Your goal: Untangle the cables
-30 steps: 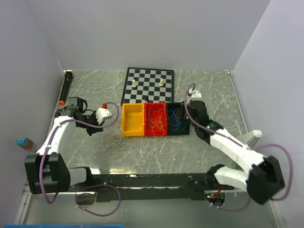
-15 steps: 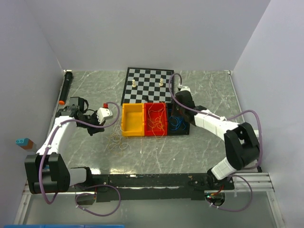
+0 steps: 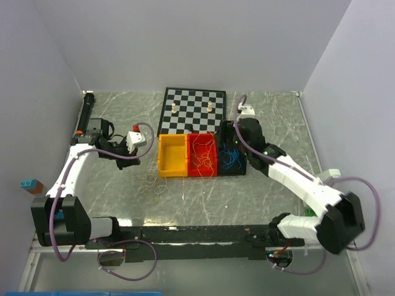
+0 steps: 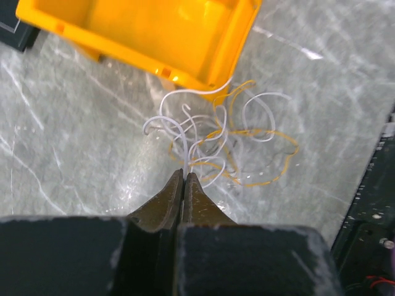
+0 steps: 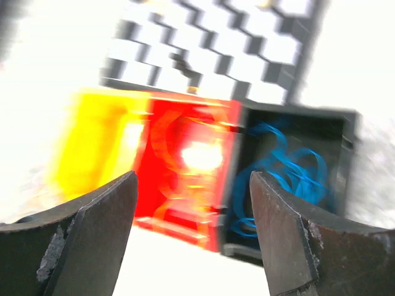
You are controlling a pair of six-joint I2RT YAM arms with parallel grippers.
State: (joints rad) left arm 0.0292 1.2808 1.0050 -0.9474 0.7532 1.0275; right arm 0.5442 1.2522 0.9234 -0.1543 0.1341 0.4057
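A loose tangle of whitish and orange-yellow cables lies on the marble table in front of the yellow bin. In the left wrist view the tangle sits just ahead of my left gripper, which is shut on a whitish strand rising from it. From above, the left gripper hangs left of the yellow bin. Orange cables lie in the red bin and blue cables in the black bin. My right gripper hovers open over the black bin; its blurred wrist view shows wide-apart fingers and blue cables.
A chessboard with two pale pieces lies behind the bins. A black marker with an orange tip lies along the left wall. The three bins stand side by side mid-table. A dark rail runs along the near edge.
The right gripper has gone from shut to open and has risen a little over the black bin. The left gripper has shifted slightly back, still shut.
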